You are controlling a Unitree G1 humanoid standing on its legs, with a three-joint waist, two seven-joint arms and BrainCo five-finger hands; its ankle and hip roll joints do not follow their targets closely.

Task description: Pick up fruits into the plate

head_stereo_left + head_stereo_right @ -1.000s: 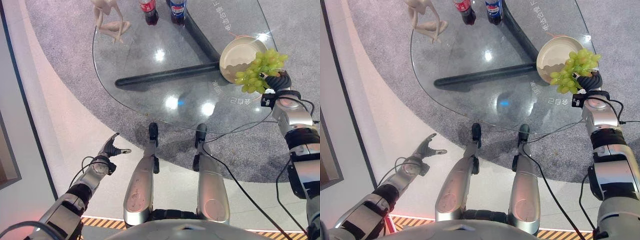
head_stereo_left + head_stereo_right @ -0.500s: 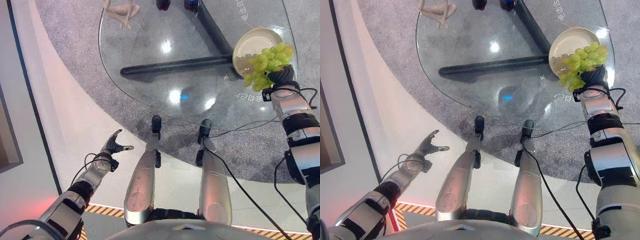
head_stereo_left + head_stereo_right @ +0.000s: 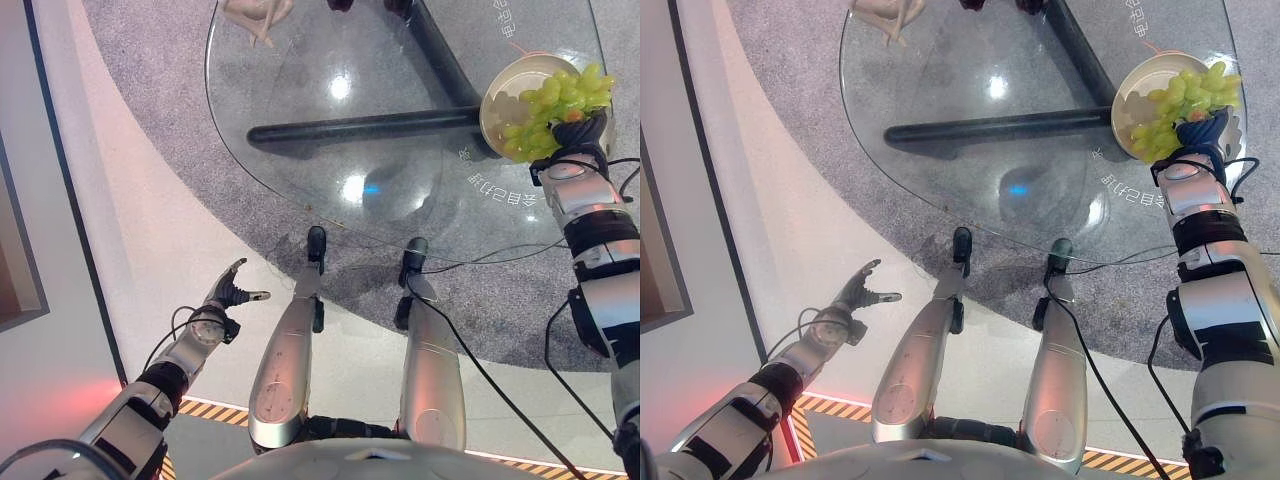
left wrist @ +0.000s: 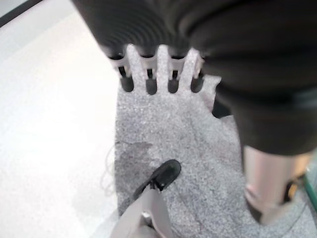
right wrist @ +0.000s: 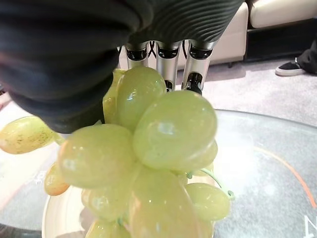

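A bunch of green grapes [image 3: 553, 98] hangs from my right hand [image 3: 582, 132], whose fingers are shut on its top. The bunch is over the near right part of the cream plate [image 3: 507, 82], which stands at the right edge of the glass table [image 3: 330, 150]. In the right wrist view the grapes [image 5: 148, 163] hang close in front of the fingers [image 5: 168, 54], with the plate's rim [image 5: 54, 218] below them. My left hand [image 3: 228, 295] is held low at the left over the pale floor, fingers [image 4: 148, 74] straight and empty.
A dark beam [image 3: 360, 125] of the table's base shows through the glass. A beige figurine [image 3: 255, 12] stands at the table's far edge. Grey carpet [image 3: 150, 90] lies round the table. A sofa [image 5: 277, 15] and a person's shoe [image 5: 290, 69] show beyond the table.
The camera has shifted, so the whole scene sits higher and more to the right. My right hand has carried the grapes a little farther over the plate. The left hand is unchanged.
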